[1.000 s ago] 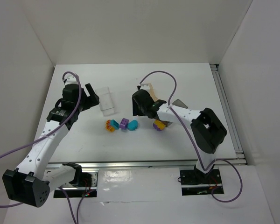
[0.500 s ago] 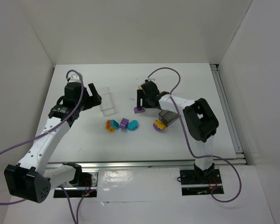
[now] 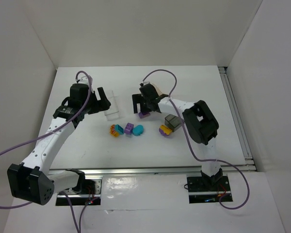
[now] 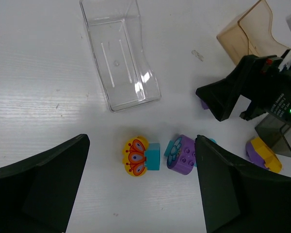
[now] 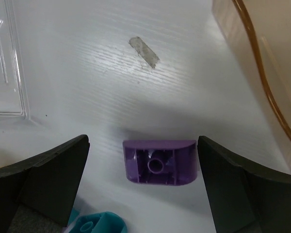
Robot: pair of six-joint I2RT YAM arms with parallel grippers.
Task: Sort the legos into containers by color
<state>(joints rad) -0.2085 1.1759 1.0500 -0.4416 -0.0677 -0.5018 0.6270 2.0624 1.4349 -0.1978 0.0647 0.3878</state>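
Note:
A purple lego (image 5: 160,162) lies hollow side up on the table, between the wide-apart fingers of my open right gripper (image 5: 144,194), untouched. From above, this lego (image 3: 144,115) sits just below the right gripper (image 3: 140,104). My left gripper (image 3: 103,99) is open and empty beside the clear container (image 3: 112,106). Below it lie a yellow butterfly lego (image 4: 136,156) joined to a teal one (image 4: 153,156), and a purple lego with a teal flower (image 4: 182,154). A purple-and-yellow lego (image 3: 165,130) rests by the dark grey container (image 3: 172,121). The peach container (image 4: 252,31) stands behind the right gripper.
A teal lego (image 3: 137,129) lies in the row at mid table. A small scrap of tape (image 5: 144,51) sticks to the table near the peach container. White walls enclose the table on three sides, and a metal rail (image 3: 235,116) runs along its right edge.
My right gripper has come down and opened, leaving the purple lego on the table. My left gripper has shifted slightly right toward the clear container.

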